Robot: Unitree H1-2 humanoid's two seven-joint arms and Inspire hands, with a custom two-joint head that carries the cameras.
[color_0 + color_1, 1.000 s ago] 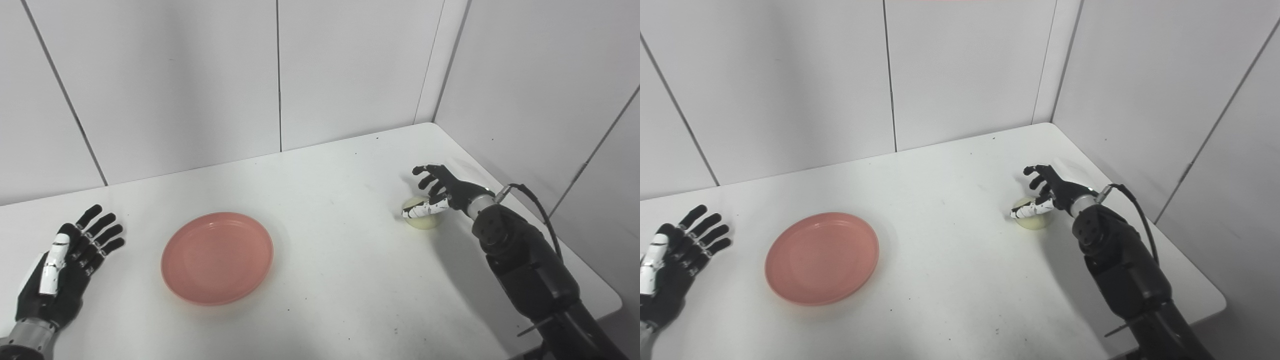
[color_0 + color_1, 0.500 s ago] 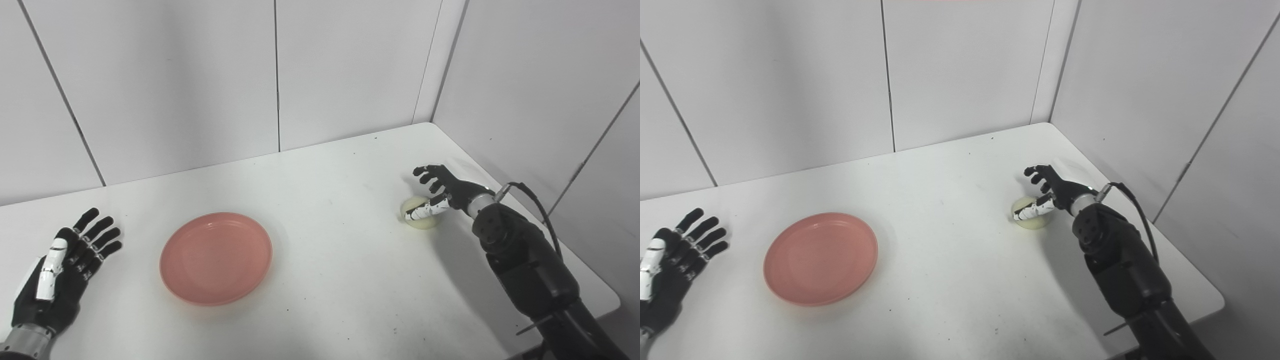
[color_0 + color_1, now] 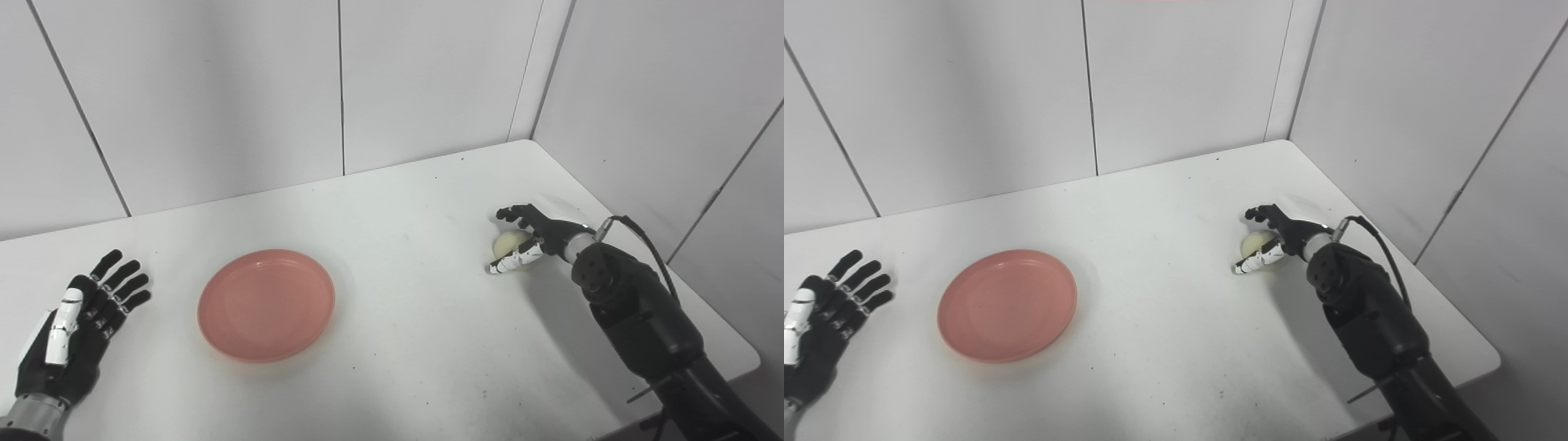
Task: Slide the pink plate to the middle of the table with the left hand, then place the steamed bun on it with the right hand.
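Observation:
The pink plate lies flat on the white table, left of the middle. My left hand rests at the table's far left, palm up, fingers spread, empty, a hand's width from the plate. The steamed bun, pale and round, is at the right side of the table. My right hand is around it but not closed, fingers held out beyond its far side with a gap, thumb under its near side. The bun is at or barely above the table; I cannot tell which. It also shows in the right eye view.
White wall panels close off the back and right of the table, meeting at the far right corner. The table's right edge runs close to my right forearm. A cable loops from the right wrist.
The camera has tilted a little, shifting the whole picture. My right hand's fingers have drawn together beyond the bun and the thumb has come under it. Left hand and plate have not moved.

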